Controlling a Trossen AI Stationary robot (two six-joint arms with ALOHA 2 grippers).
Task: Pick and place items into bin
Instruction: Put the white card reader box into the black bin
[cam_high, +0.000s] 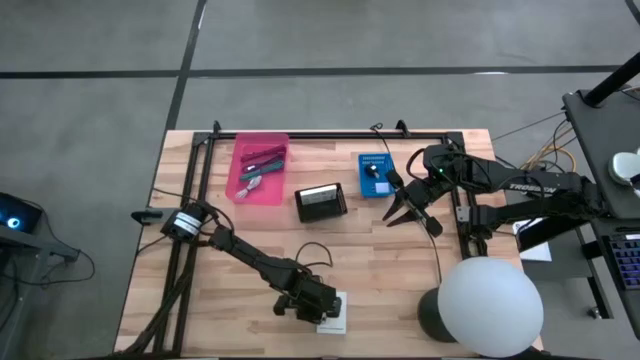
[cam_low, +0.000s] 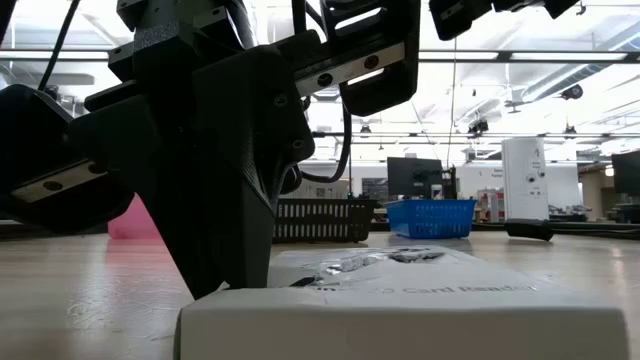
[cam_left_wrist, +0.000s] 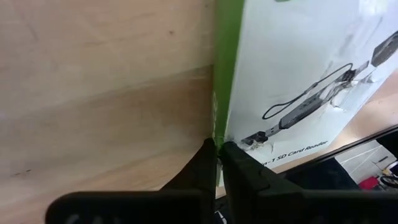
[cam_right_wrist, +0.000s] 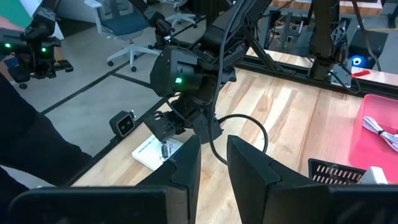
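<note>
A white flat packet (cam_high: 334, 313) with a green side lies near the table's near edge; it fills the low view's foreground (cam_low: 420, 310) and shows printed in the left wrist view (cam_left_wrist: 298, 62). My left gripper (cam_high: 318, 303) (cam_left_wrist: 217, 148) stands over its left end, shut on it. The pink bin (cam_high: 243, 192) sits far left, with purple and green sticks (cam_high: 262, 157) inside. My right gripper (cam_high: 402, 215) (cam_right_wrist: 213, 158) hangs open above the table beside the blue box, touching nothing. From there it looks toward the left arm and the packet (cam_right_wrist: 149, 149). My left gripper pinches the packet at its green side edge (cam_left_wrist: 221, 118), near a corner, with one finger (cam_left_wrist: 202, 158) on the wood side and the other on the printed white face. The fingers come from above, pointing down. The packet's near end (cam_low: 400, 325) rests on the table.
A black box (cam_high: 320, 202) and a blue box (cam_high: 375, 175) stand mid-table between bin and right arm. A white lamp dome (cam_high: 490, 305) is at the near right. A black frame (cam_high: 200, 170) and cables run along the left and far edges. Bare wood lies between packet and bin.
</note>
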